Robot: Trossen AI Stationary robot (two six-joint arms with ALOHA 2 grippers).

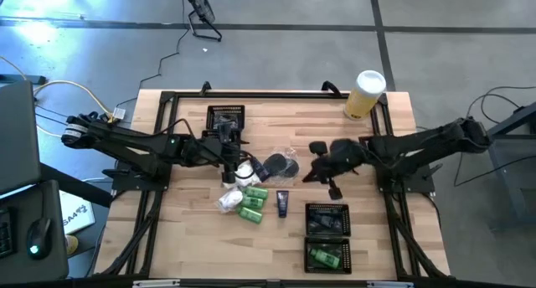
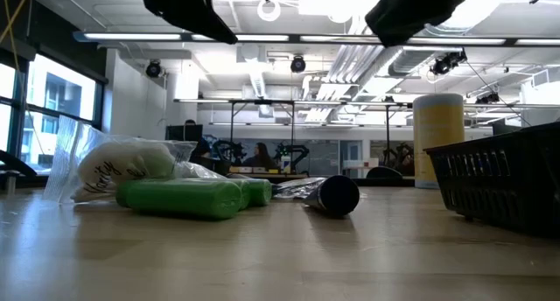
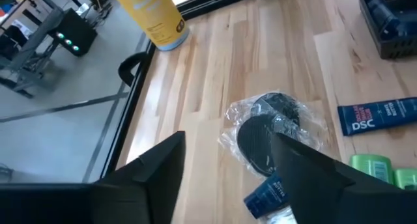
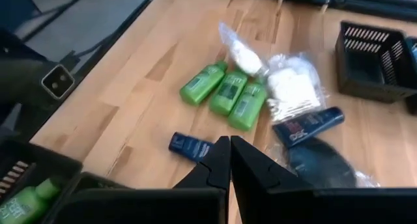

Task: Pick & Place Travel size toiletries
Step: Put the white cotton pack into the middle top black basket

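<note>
Yellow cylinder (image 1: 365, 94) beside mesh trays (image 1: 327, 235)

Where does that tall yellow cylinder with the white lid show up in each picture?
High view: yellow cylinder at the table's far right corner.
Low view: at right, behind the black mesh tray.
Left wrist view: at the table's edge.
Right wrist view: not in it.
Shared landmark: the three green bottles.

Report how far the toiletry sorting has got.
Done: one green bottle lies in the near mesh tray. In hand: nothing; the left gripper is open above the bagged round case, and the right gripper is shut and empty. Left: three green bottles, packets and blue tubes on the table.
</note>
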